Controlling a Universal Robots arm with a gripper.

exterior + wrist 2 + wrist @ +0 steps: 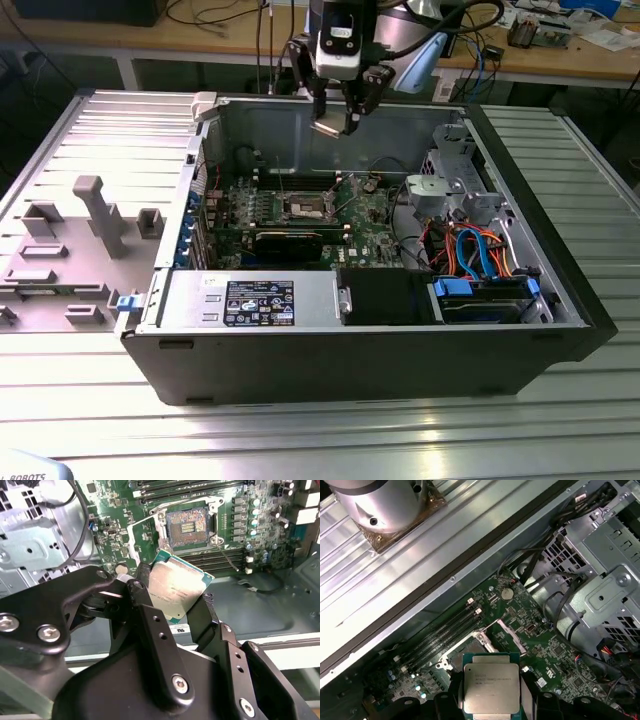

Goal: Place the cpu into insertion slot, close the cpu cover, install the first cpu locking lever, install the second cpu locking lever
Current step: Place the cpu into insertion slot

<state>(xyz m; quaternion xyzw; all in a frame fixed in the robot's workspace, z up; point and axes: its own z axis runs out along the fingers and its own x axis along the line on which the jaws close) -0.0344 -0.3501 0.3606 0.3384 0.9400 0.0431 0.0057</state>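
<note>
My gripper (335,122) hangs above the open computer case, over its back wall, shut on the cpu (327,128). In both wrist views the cpu (175,590) (491,687) is a silvery square on a green edge, pinched by its sides between the black fingers (145,602). Below on the green motherboard lies the insertion slot (187,526) (305,208), dark-centred and uncovered. The cpu cover (142,537) (507,630) is a thin silvery frame swung open beside the slot. A thin metal lever (227,557) sticks out from the slot's corner.
The case walls (330,355) ring the motherboard. A black card (290,240) and a power supply (250,300) lie near the front. A drive cage (450,185) with blue and orange cables (480,255) stands on the exterior view's right. A grey fixture (90,215) lies outside, left.
</note>
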